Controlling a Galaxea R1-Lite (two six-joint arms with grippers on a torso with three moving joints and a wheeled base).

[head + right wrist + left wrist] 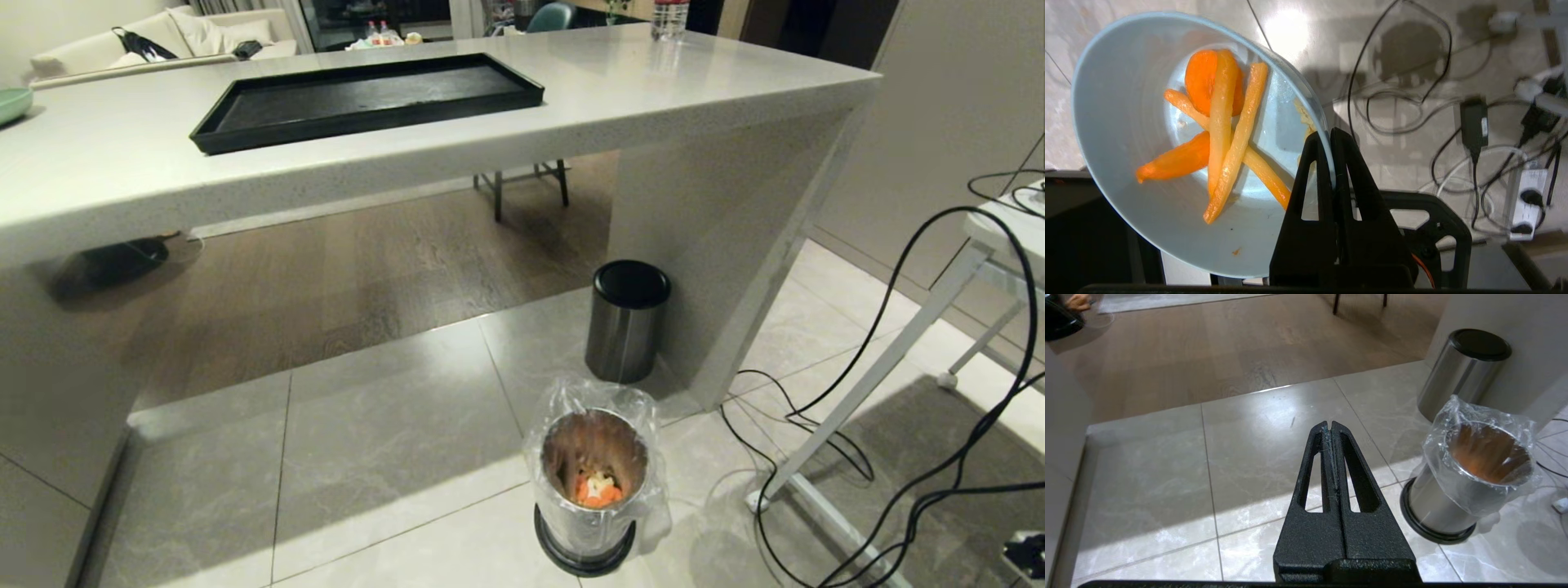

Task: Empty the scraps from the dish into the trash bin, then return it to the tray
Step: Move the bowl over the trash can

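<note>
right gripper [1329, 136]: fingers pinched on the rim of the dish [1126, 122], one finger inside the wall, one outside. seen in the right wrist view only, not in the head view.
dish: pale blue bowl, tilted, hanging over pale floor tiles and a tangle of black cables [1412, 102]. grip sits at roughly 4 o'clock on its rim in the wrist view.
scraps [1224, 130]: orange carrot sticks and chunks plus paler yellow sticks, crossed over each other, lying against the bowl's bottom. small smear on the inner wall near the fingers.
trash bin [593, 490]: on the floor tiles, about 6 o'clock in the head view, clear crinkled liner folded over the rim. orange and pale bits [598, 488] already lie at the bottom.
steel cylinder [626, 321]: black lid, just beyond the bin at its 12 o'clock, beside the counter's end panel.
tray [367, 96]: black, flat, nothing on it, on the white counter [653, 90] at about 11 o'clock in the head view.
green plate [12, 104]: only an edge visible, far 9 o'clock end of the counter.
left gripper [1331, 426]: fingers pressed together, holding nothing, held high over the tiles with the bin near it on one side.
white stand [898, 359]: at 3 o'clock, cables trailing under it.
</note>
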